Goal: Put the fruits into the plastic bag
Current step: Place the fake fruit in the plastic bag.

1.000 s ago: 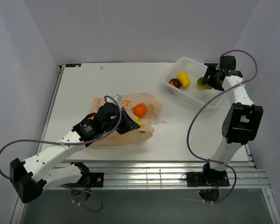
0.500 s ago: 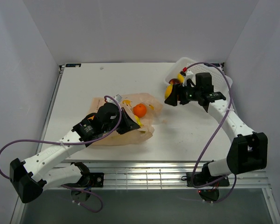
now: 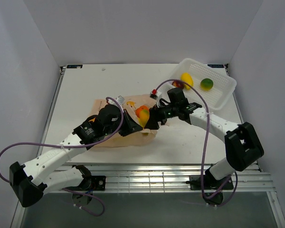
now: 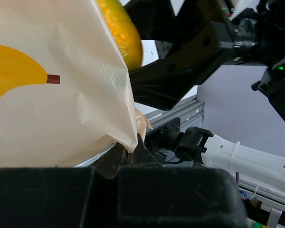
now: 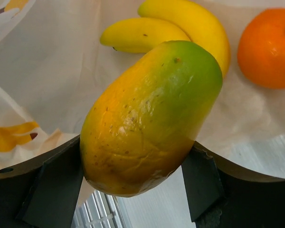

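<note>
Where the bench [image 3: 85, 85] bears the plastic bag [image 3: 147, 101], the left arm [image 3: 61, 148] lies low, left gripper [image 3: 133, 126] jaws clenched on the bag's edge. The right arm [image 3: 213, 124] reaches leftward, right gripper [image 3: 152, 118] jaws grasping a yellow-green fruit [image 5: 149, 114] over the bag's mouth.

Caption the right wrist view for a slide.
Right end effector grips a mango above the plastic bag containing a banana bunch and orange.

Lab rig, white-walled table [image 3: 109, 80], aluminium rail [image 3: 171, 176]
</note>
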